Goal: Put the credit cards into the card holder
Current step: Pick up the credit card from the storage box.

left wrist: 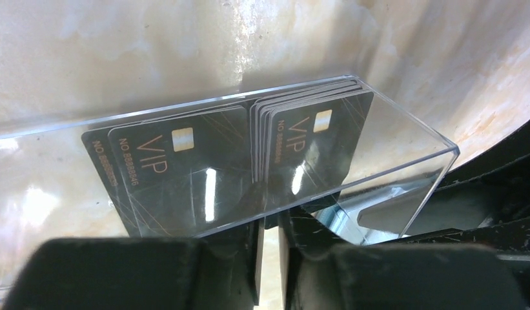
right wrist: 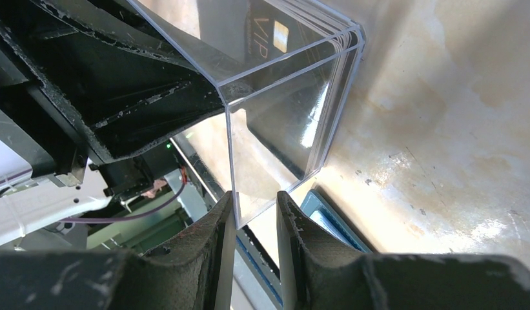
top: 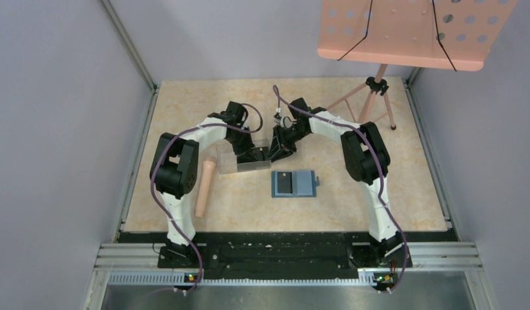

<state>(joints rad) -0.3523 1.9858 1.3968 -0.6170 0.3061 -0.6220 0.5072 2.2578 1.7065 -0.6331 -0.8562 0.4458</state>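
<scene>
Both arms meet at the middle of the bench [top: 184, 103], over the clear plastic box [top: 231, 161]. In the left wrist view the credit cards [left wrist: 184, 168] are inside that box: black, marked VIP, standing on edge and leaning against the far wall, with two spread out to one side and a tight stack [left wrist: 307, 139] beside them.

The left tool [left wrist: 268, 226] sits low against the near wall of the box with only a narrow slit between its fingers. Whether it actually pinches the wall, I cannot tell.

The right tool [right wrist: 255, 200] is at the box's end. It is narrow, its fingers [right wrist: 217, 219] closed on the clear wall, which runs straight down between them.

The card holder [top: 305, 184] lies open and flat just toward the near edge from the box, apart from it, with one black card [top: 285, 183] resting on its left face. A strip of its blue edge shows past the right tool's fingers.

Nearer the left edge lies a peach cylinder [top: 204, 187], and a pink music stand [top: 404, 29] rises at the far right corner.
</scene>
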